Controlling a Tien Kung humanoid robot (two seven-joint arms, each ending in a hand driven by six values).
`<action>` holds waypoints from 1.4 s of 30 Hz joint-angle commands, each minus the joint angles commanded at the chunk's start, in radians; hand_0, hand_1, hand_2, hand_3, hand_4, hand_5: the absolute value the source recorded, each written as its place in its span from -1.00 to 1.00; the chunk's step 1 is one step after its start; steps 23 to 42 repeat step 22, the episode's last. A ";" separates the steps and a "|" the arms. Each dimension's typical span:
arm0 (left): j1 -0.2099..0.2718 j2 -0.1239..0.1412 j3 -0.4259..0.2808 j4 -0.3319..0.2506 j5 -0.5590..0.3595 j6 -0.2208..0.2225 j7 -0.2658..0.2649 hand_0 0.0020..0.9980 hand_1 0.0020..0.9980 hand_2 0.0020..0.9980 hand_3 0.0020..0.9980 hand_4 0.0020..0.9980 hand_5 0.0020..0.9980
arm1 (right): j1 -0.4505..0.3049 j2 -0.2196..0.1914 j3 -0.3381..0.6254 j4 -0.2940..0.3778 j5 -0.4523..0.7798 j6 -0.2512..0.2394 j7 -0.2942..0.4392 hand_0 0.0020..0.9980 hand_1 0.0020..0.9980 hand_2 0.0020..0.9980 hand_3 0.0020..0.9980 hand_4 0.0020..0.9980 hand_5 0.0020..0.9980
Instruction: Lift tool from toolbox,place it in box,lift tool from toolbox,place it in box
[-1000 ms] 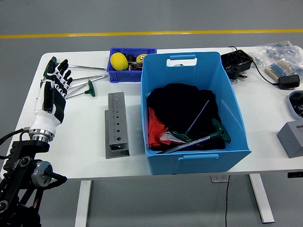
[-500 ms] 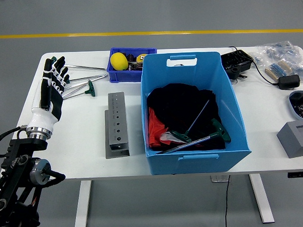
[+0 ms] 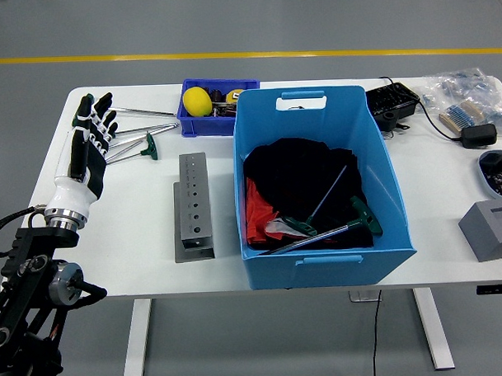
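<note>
The left hand point(image 3: 89, 144) hangs over the worktop point(image 3: 137, 233) near its left edge, fingers straight and a little spread, gripping nothing. The fingertips sit by the near ends of the T-handle tools point(image 3: 138, 136) lying at the far left; whether they touch cannot be told. These tools are slim silver shafts fanned out side by side, one showing a dark green cross-handle, their far ends reaching toward the small blue bin point(image 3: 201, 122). Bare white worktop lies below the hand down to the near edge, and rightward as far as the grey metal block point(image 3: 194, 206) with its row of holes.

The small blue bin sits at the far edge, holding a yellow ball point(image 3: 197, 100) and dark odds and ends, and it touches the back corner of the big blue box point(image 3: 320, 268). The box reaches almost to the near edge. Inside it, on black and red cloth point(image 3: 296, 182), lie more green-handled T-tools point(image 3: 335, 228).

Right of the box there is open worktop, then a black device with a cable point(image 3: 395, 104), plastic bags point(image 3: 466, 94) and a grey block point(image 3: 491, 227) by the right edge.
</note>
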 joint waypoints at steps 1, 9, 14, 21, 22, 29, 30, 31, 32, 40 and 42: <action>-0.001 0.000 0.001 0.000 0.000 0.000 0.000 1.00 1.00 1.00 0.80 1.00 0.99 | 0.000 0.000 -0.003 0.000 0.001 0.000 0.000 0.40 0.34 0.48 0.20 0.69 0.53; 0.010 0.006 -0.012 -0.010 -0.003 0.000 -0.002 1.00 1.00 1.00 0.79 1.00 0.97 | 0.010 -0.006 -0.027 0.001 0.006 -0.002 -0.003 0.40 0.34 0.48 0.20 0.69 0.53; 0.020 0.004 -0.024 -0.011 0.001 0.000 -0.005 1.00 1.00 1.00 0.79 1.00 0.97 | 0.010 -0.004 -0.034 0.001 0.007 -0.002 -0.004 0.40 0.34 0.48 0.20 0.69 0.53; 0.029 0.005 -0.030 -0.013 0.015 -0.001 -0.004 1.00 1.00 1.00 0.78 1.00 0.96 | 0.010 -0.003 -0.040 0.001 0.005 -0.001 -0.006 0.39 0.34 0.48 0.20 0.69 0.52; 0.029 0.005 -0.030 -0.013 0.015 -0.001 -0.005 1.00 1.00 1.00 0.78 1.00 0.96 | 0.009 -0.002 -0.042 0.001 0.008 -0.001 -0.006 0.39 0.34 0.48 0.20 0.69 0.52; 0.029 0.005 -0.030 -0.013 0.015 -0.001 -0.005 1.00 1.00 1.00 0.78 1.00 0.96 | 0.009 -0.002 -0.042 0.001 0.008 -0.001 -0.006 0.39 0.34 0.48 0.20 0.69 0.52; 0.029 0.005 -0.030 -0.013 0.015 -0.001 -0.005 1.00 1.00 1.00 0.78 1.00 0.96 | 0.009 -0.002 -0.042 0.001 0.008 -0.001 -0.006 0.39 0.34 0.48 0.20 0.69 0.52; 0.029 0.005 -0.030 -0.013 0.015 -0.001 -0.005 1.00 1.00 1.00 0.78 1.00 0.96 | 0.009 -0.002 -0.042 0.001 0.008 -0.001 -0.006 0.39 0.34 0.48 0.20 0.69 0.52; 0.029 0.005 -0.030 -0.013 0.015 -0.001 -0.005 1.00 1.00 1.00 0.78 1.00 0.96 | 0.009 -0.002 -0.042 0.001 0.008 -0.001 -0.006 0.39 0.34 0.48 0.20 0.69 0.52; 0.029 0.005 -0.030 -0.013 0.015 -0.001 -0.005 1.00 1.00 1.00 0.78 1.00 0.96 | 0.009 -0.002 -0.042 0.001 0.008 -0.001 -0.006 0.39 0.34 0.48 0.20 0.69 0.52; 0.029 0.005 -0.030 -0.013 0.015 -0.001 -0.005 1.00 1.00 1.00 0.78 1.00 0.96 | 0.009 -0.002 -0.042 0.001 0.008 -0.001 -0.006 0.39 0.34 0.48 0.20 0.69 0.52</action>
